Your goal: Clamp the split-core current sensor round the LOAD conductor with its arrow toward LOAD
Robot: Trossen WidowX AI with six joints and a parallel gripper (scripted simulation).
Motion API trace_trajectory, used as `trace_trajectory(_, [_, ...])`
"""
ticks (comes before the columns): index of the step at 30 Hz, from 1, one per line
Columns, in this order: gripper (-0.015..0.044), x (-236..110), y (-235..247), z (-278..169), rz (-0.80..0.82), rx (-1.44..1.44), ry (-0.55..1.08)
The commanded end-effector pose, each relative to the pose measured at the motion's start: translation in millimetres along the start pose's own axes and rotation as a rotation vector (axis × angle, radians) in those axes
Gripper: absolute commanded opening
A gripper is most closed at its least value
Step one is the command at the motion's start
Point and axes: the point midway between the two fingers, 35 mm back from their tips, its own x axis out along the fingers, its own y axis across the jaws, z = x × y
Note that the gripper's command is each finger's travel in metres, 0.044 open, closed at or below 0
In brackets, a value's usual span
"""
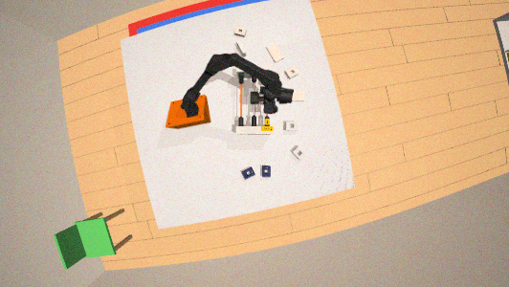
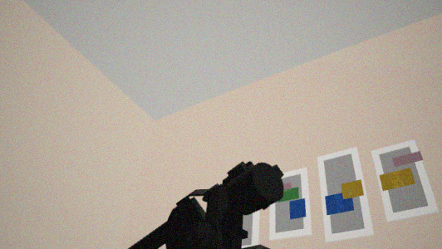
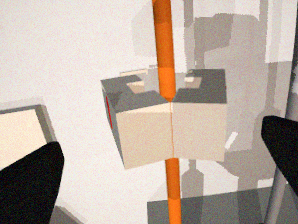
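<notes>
The beige split-core sensor (image 3: 169, 132) sits open around an orange conductor (image 3: 161, 23), its seam running down the middle and a red mark on its left side. My gripper (image 3: 162, 139) (image 1: 269, 101) is open, with its black fingers wide apart on either side of the sensor and clear of it. In the top view the gripper hangs over the conductor rack (image 1: 249, 129), above the rod that ends at the yellow LOAD marker (image 1: 267, 128); the sensor is hidden under the arm there. The exterior view shows only the arm (image 2: 233, 207) against a wall.
Another orange rod (image 1: 240, 102) and grey rods (image 1: 254, 102) (image 3: 276, 203) stand in the same rack. Several white blocks (image 1: 275, 53) (image 1: 290, 125) and two dark blue blocks (image 1: 248, 172) lie on the grey mat. The arm's orange base (image 1: 188, 112) is to the left.
</notes>
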Motion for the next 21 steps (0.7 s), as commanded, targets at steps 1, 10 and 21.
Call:
trace_trajectory(1, [0.0440, 34, -4, -3, -0.041, 0.012, 0.010])
trace_trajectory(10, [0.0440, 40, -4, -4, -0.043, 0.012, 0.010])
trace_trajectory(21, [0.0440, 57, -5, -4, -0.043, 0.012, 0.011])
